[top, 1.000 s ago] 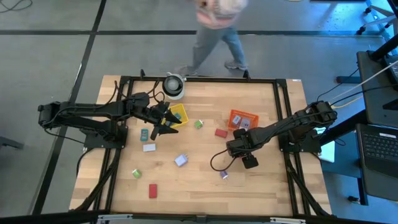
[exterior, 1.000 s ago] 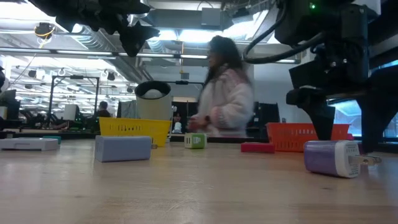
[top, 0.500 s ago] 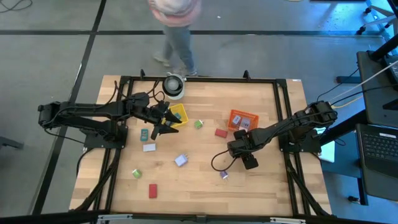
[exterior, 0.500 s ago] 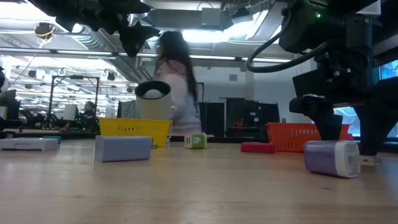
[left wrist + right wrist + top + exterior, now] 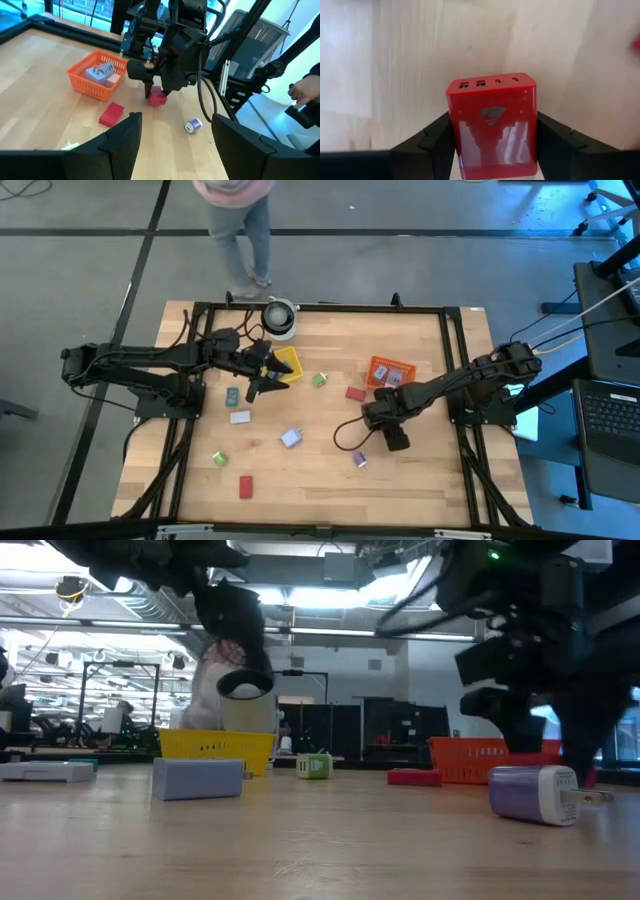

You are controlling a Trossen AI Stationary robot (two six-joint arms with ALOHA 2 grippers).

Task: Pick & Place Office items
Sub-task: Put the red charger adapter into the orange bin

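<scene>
The office items lie scattered on the wooden table: a flat red block (image 5: 354,392), green blocks (image 5: 319,380) (image 5: 219,458), a lavender block (image 5: 291,438), a lavender plug (image 5: 360,461), a red block (image 5: 245,486), a white one (image 5: 240,417) and a teal one (image 5: 232,395). My right gripper (image 5: 372,418) points down near the table's middle, shut on a red charger block (image 5: 492,125). My left gripper (image 5: 262,382) hovers open beside the yellow basket (image 5: 286,363), holding nothing. Its wide-spread fingers (image 5: 127,137) show in the left wrist view. My right gripper pinches the red charger block by its two opposite side faces (image 5: 451,135), one finger on each side, coming from above and pointing down. The block's port end (image 5: 490,84) sticks out beyond the fingertips. Whether it rests on the table or hangs just above, I cannot tell.
The orange basket (image 5: 390,372) with a lavender item inside stands just beyond my right gripper on the far side. A round white-topped container (image 5: 279,317) sits at the far edge. A black cable loops on the table by my right arm (image 5: 350,435). A person walks behind the far edge (image 5: 240,220).
My right gripper has closed on the red block. The person behind the far edge has walked from right to left.
</scene>
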